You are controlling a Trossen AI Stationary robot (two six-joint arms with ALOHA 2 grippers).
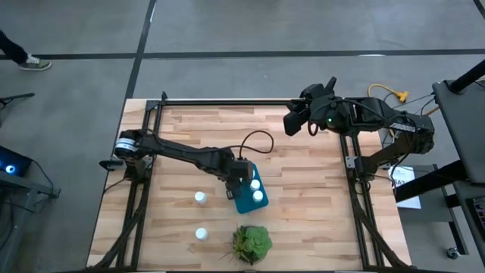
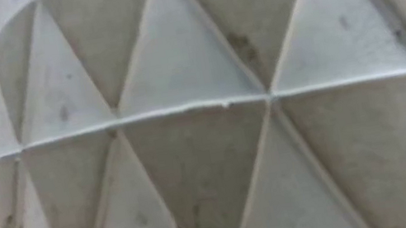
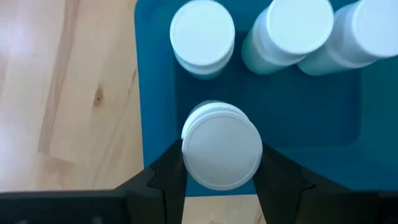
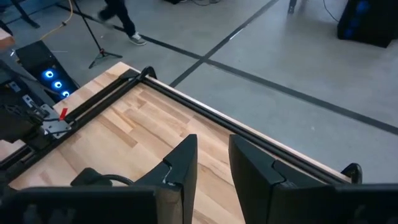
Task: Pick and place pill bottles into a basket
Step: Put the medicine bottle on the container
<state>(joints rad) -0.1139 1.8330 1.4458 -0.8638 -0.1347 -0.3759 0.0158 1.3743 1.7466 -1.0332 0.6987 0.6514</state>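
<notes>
One pill bottle (image 3: 222, 152) clamped in left gripper (image 3: 221, 180), seemingly just inside basket (image 3: 155, 93) edge.

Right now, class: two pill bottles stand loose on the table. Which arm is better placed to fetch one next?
The left. Its gripper is at the basket, holding a bottle, close to the loose bottles. The right gripper waits near the far rail.

We are noting a leafy green plant (image 1: 251, 243) sitting at the near edge of the wooden table (image 1: 303, 189). A white pot with a triangle relief (image 2: 219, 111) is filling the low view. A person's shoe (image 1: 34, 64) is showing on the grey floor (image 1: 227, 26), crossed by dark lines.
</notes>
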